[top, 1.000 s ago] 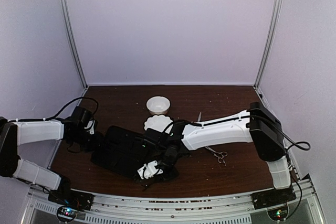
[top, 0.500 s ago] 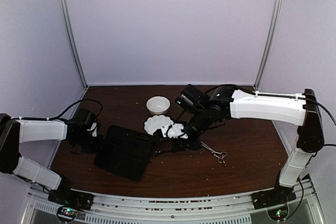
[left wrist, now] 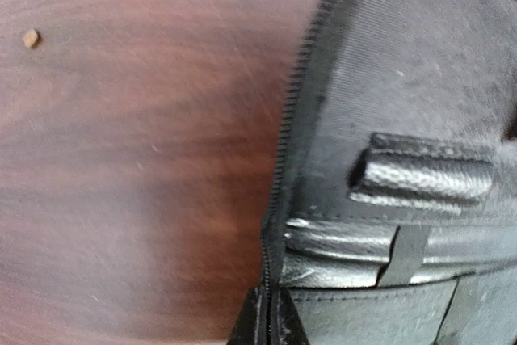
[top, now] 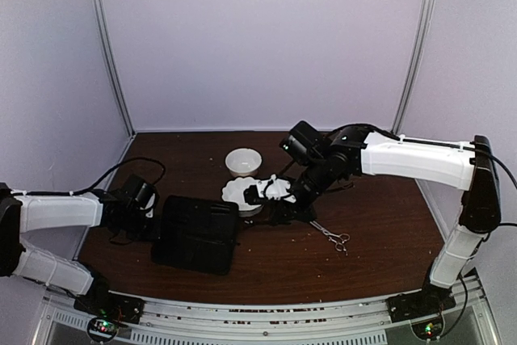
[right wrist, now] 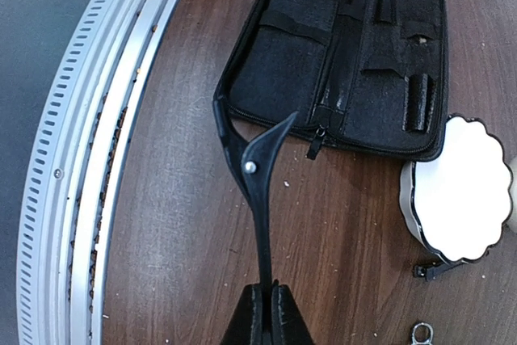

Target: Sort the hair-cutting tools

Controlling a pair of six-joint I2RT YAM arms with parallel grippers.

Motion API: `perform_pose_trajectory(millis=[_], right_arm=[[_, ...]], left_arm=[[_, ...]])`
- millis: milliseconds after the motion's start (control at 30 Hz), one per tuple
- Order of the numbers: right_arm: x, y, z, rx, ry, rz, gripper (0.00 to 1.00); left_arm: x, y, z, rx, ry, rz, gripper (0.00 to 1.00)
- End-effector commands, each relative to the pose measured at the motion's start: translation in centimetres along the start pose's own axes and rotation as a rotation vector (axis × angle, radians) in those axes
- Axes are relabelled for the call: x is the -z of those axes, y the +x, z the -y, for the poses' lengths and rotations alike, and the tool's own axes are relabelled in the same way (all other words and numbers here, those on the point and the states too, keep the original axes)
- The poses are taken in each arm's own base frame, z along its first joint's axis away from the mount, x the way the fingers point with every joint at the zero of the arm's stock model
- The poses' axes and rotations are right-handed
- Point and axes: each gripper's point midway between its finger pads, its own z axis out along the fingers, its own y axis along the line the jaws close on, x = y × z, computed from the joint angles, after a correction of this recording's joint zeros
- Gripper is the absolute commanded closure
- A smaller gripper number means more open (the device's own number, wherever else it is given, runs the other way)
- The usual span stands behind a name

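My right gripper is shut on the end of a thin black stick-like tool with a silver rivet, held above the table. In the top view this gripper hovers beside the scalloped white bowl. A pair of silver scissors lies on the table to the right; one of its rings shows in the right wrist view. My left gripper is shut on the zipper edge of the open black case, at the case's left side.
A round white bowl stands behind the scalloped one. The open case has empty loops and pockets. A small black piece lies by the scalloped bowl. The metal rail marks the table's near edge.
My right arm lifted the black tool from beside the case and swung it back to the scalloped bowl. My left gripper closed on the case's edge. The case shifted slightly.
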Motion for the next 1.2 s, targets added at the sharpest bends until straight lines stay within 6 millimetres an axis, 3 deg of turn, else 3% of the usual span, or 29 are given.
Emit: perform_pose_trajectory(millis=[0,233,533,867,1167], right_arm=[[1.6,0.2,1.7,-0.052,0.033,0.046,0.99],[2.8,1.2,3.3,-0.107,0.062,0.072,0.99],[2.9,1.5,3.5,-0.108,0.070,0.065,1.00],[2.9,1.6,3.4,-0.107,0.071,0.065,1.00],[3.4,1.8,3.5,-0.106,0.092,0.062,0.99]], left_arm=[[0.1,2.6,0.4,0.010,0.006,-0.024,1.00],[0.1,3.1,2.3,-0.027,0.028,0.004,1.00],[-0.5,4.5,5.1,-0.168,0.056,0.002,1.00],[-0.4,4.6,11.8,-0.279,0.157,0.011,1.00],[-0.6,5.3,17.0,-0.230,0.296,-0.038,1.00]])
